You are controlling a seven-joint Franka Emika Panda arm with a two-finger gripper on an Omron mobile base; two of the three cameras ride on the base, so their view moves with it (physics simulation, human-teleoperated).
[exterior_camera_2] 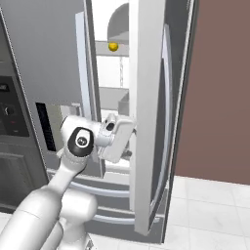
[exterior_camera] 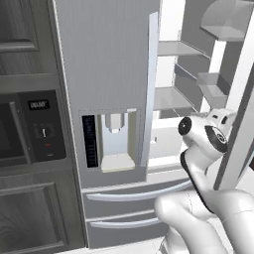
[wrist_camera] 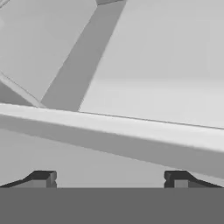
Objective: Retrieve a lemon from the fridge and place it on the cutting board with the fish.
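Lemon (exterior_camera_2: 113, 47), small and yellow-orange, sits on fridge (exterior_camera_2: 146, 122) shelf.

We hold our arm (exterior_camera_2: 73, 161) raised and reaching forward, our gripper (wrist_camera: 109, 178) empty, its 2 fingers (wrist_camera: 43, 178) spread wide.

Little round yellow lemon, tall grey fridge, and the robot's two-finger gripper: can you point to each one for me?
Little round yellow lemon (exterior_camera_2: 113, 47): right base view, its middle.
Tall grey fridge (exterior_camera: 106, 54): left base view, closed left door's front.
Two-finger gripper (wrist_camera: 109, 177): hand view, midway between its open fingertips.
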